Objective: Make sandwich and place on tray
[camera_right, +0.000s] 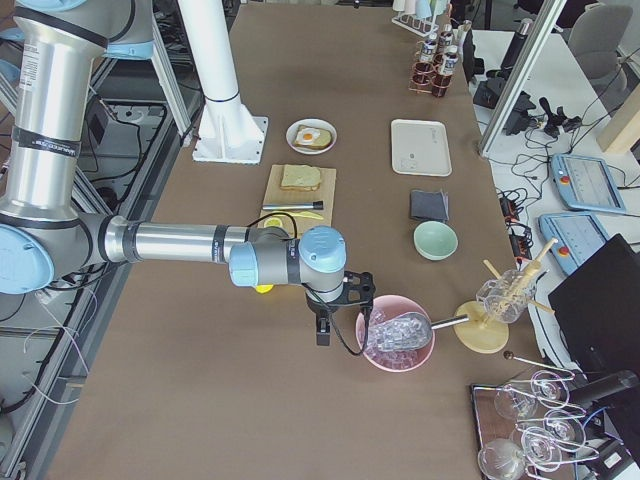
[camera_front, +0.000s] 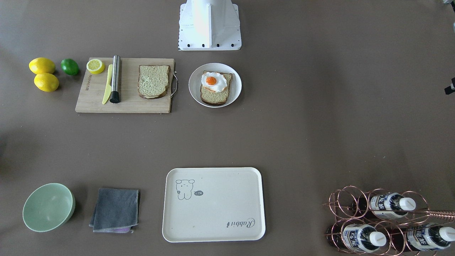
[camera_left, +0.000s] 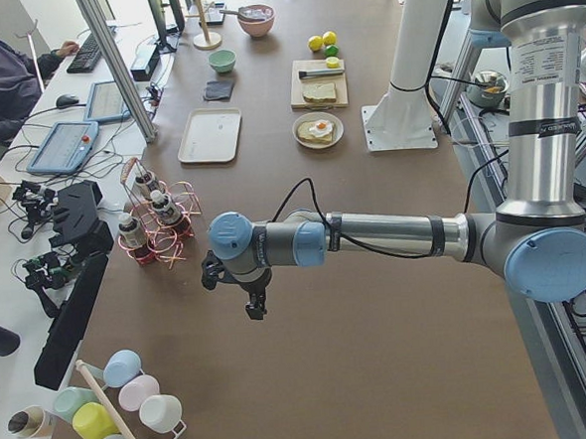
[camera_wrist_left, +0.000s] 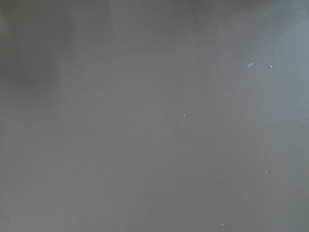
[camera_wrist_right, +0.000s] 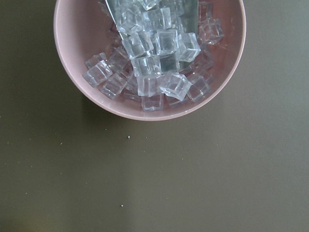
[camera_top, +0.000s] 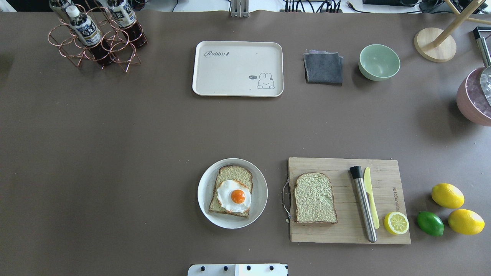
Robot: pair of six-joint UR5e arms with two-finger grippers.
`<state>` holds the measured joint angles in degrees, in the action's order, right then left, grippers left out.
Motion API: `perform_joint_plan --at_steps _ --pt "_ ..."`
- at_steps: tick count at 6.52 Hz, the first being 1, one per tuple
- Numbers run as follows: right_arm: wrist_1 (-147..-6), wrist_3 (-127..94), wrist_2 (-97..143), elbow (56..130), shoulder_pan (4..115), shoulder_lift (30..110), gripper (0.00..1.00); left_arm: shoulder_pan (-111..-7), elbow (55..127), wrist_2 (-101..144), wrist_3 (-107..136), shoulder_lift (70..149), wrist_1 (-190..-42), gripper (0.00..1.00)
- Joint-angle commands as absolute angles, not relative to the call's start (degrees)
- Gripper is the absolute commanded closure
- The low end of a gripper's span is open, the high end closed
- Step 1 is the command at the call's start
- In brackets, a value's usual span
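One bread slice [camera_top: 314, 198] lies on the bamboo cutting board [camera_top: 387, 168]. The other slice [camera_top: 234, 174] lies on the round white plate [camera_top: 204, 191] with the fried egg [camera_top: 234, 196] on top. The cream tray [camera_top: 238, 68] stands at the far middle with nothing on it. My left gripper [camera_left: 256, 306] hangs over bare table near the bottle rack, far from the food. My right gripper [camera_right: 322, 335] hangs beside the pink ice bowl [camera_right: 398, 345]. Both grippers are open. Neither shows in the overhead view, and only the left one just shows at the right edge of the front view.
A copper rack with bottles [camera_top: 96, 36], a grey cloth [camera_top: 323, 68] and a green bowl [camera_top: 379, 61] line the far side. On the board lie a steel muddler [camera_top: 363, 203], a yellow knife [camera_top: 370, 195] and a half lemon [camera_top: 396, 222]. Lemons [camera_top: 447, 195] and a lime [camera_top: 430, 223] sit beside it.
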<state>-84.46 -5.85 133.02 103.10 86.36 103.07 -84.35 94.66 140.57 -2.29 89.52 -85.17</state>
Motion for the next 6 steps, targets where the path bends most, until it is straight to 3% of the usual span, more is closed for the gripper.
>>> perform_joint_plan --at_steps 1,6 --pt "-88.31 -5.89 133.07 103.88 85.25 100.3 0.0 -84.02 96.41 140.71 -2.11 91.39 -83.67 0.02" --pt "-88.78 -6.77 136.31 108.8 85.08 96.51 0.0 -77.71 98.34 149.93 -1.93 103.43 -84.63 0.02"
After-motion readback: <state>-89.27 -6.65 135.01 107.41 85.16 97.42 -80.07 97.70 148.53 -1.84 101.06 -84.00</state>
